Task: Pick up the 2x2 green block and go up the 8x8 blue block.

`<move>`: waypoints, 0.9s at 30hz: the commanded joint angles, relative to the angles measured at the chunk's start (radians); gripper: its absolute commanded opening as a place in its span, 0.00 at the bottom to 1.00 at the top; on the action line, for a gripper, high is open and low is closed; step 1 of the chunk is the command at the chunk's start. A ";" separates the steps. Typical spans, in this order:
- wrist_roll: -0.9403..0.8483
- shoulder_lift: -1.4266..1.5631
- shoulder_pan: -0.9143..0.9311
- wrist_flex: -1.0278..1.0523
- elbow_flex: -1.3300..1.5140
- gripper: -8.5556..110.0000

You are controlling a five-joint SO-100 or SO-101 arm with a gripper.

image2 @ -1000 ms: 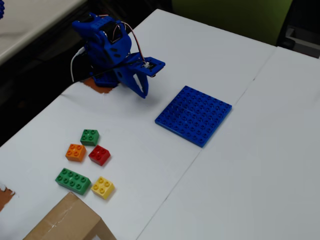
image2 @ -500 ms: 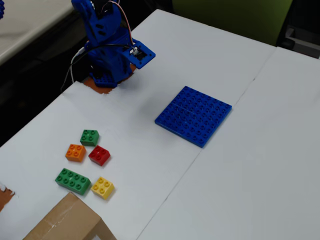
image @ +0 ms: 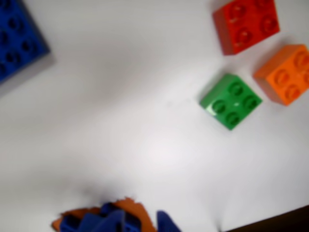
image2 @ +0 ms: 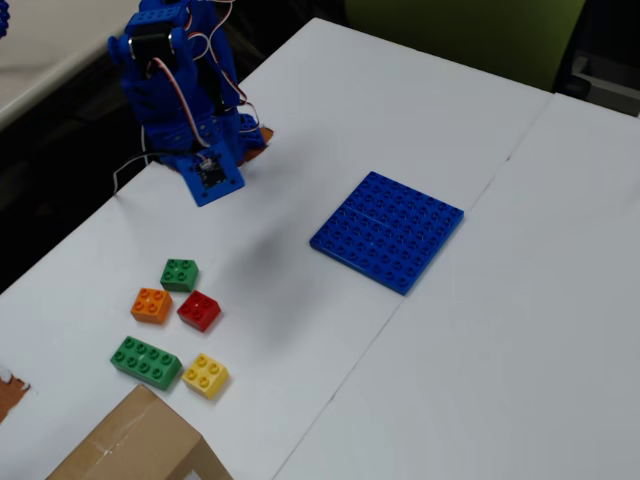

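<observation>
In the fixed view the blue arm [image2: 185, 95] stands folded at the table's far left edge, its gripper [image2: 250, 140] tucked low behind the wrist; whether the jaws are open or closed cannot be told. The 2x2 green block [image2: 180, 274] sits studs-up on the white table [image2: 420, 370], just beside the orange brick [image2: 151, 305] and red brick [image2: 199, 310]. Being square, it has no long axis; its sides run diagonally in the wrist view [image: 231, 101]. The 8x8 blue block [image2: 388, 230] lies flat, well apart to the right
</observation>
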 commanded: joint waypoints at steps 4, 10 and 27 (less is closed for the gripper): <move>-0.048 -0.173 0.172 -0.178 -0.044 0.28; 0.158 -0.261 0.184 -0.371 -0.044 0.37; 0.169 -0.425 0.219 -0.531 -0.044 0.33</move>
